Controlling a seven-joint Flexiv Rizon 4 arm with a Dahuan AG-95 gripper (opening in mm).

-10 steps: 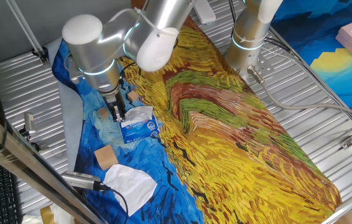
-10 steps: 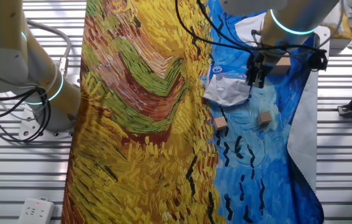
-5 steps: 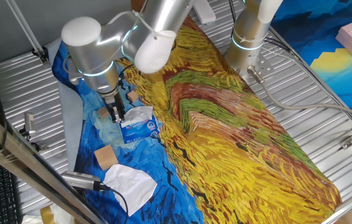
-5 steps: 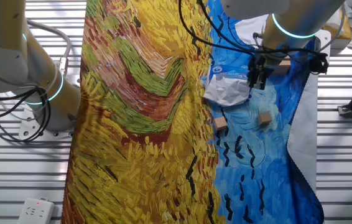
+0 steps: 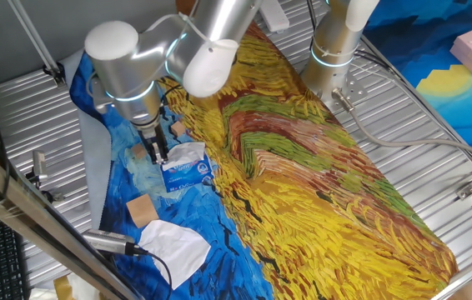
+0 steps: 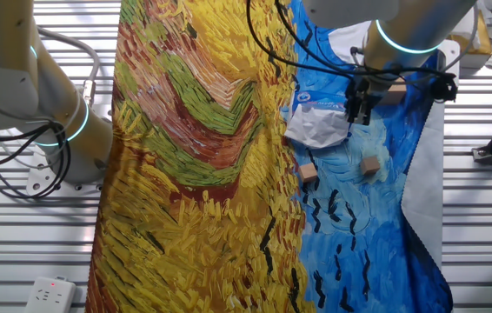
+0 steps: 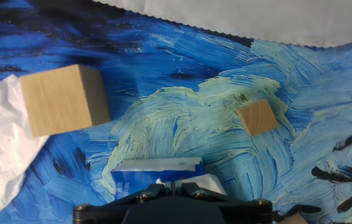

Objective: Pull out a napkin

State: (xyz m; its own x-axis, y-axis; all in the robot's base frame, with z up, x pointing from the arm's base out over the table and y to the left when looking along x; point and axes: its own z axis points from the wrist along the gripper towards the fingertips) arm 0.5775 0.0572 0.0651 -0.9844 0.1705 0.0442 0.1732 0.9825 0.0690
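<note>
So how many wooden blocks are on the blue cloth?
3. The big block sits between the tissue pack and the loose white napkin. The middle block and the small block lie on the pack's other side. The arm might hide more.

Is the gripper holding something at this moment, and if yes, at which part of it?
It cannot be told for sure. The gripper is down at the napkin sticking out of the tissue pack, at its edge, but the fingertips are hidden.
</note>
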